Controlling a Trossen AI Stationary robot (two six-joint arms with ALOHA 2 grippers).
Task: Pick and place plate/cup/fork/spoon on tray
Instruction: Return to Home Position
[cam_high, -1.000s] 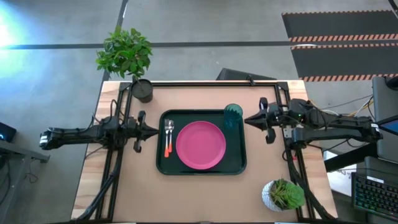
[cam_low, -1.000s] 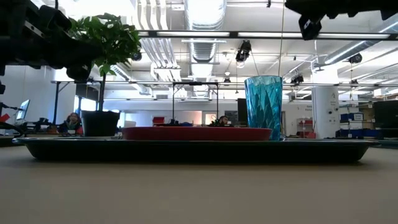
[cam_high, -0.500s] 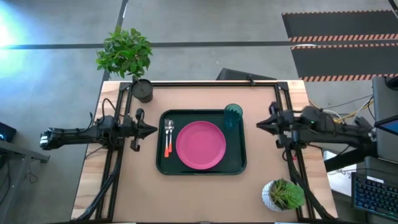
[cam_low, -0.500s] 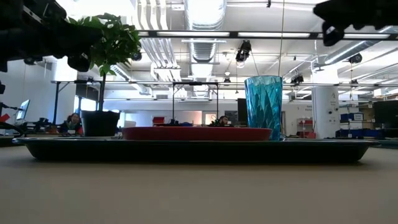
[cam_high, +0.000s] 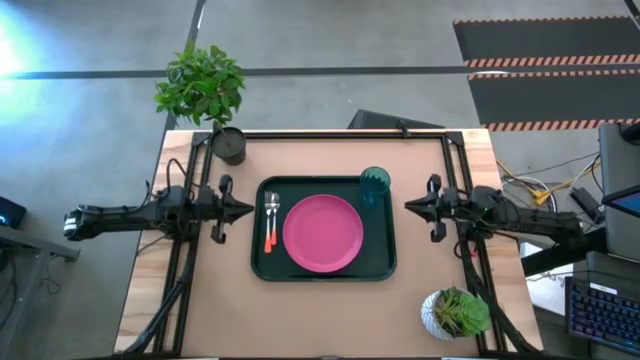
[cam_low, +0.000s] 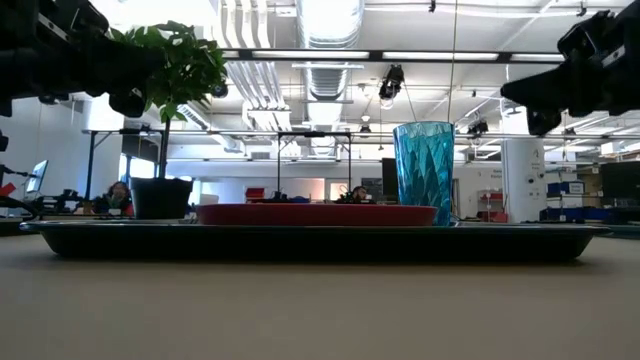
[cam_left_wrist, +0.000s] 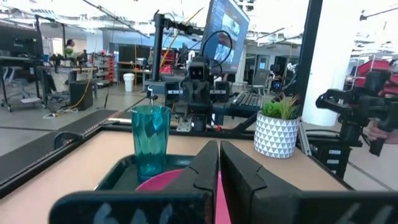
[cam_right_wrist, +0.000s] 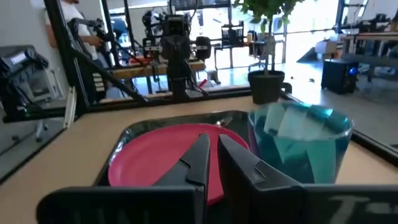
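The dark tray (cam_high: 385, 262) lies at the table's middle. On it rest the pink plate (cam_high: 322, 232), the teal cup (cam_high: 375, 186) upright at its far right corner, and the orange-handled fork and spoon (cam_high: 270, 222) side by side along its left side. My left gripper (cam_high: 250, 210) is shut and empty just left of the tray, pointing at it; it also shows in its wrist view (cam_left_wrist: 219, 158). My right gripper (cam_high: 408, 206) is shut and empty just right of the tray, near the cup; it also shows in its wrist view (cam_right_wrist: 213, 149).
A dark pot with a leafy plant (cam_high: 229, 145) stands at the table's far left corner. A white patterned pot with a plant (cam_high: 452, 313) stands near the front right. Black frame rails run along the table's left and right sides.
My right gripper has drawn back from the cup toward the table's right edge and a little toward the near edge, and it has come down lower. The things on the tray have stayed where they were.
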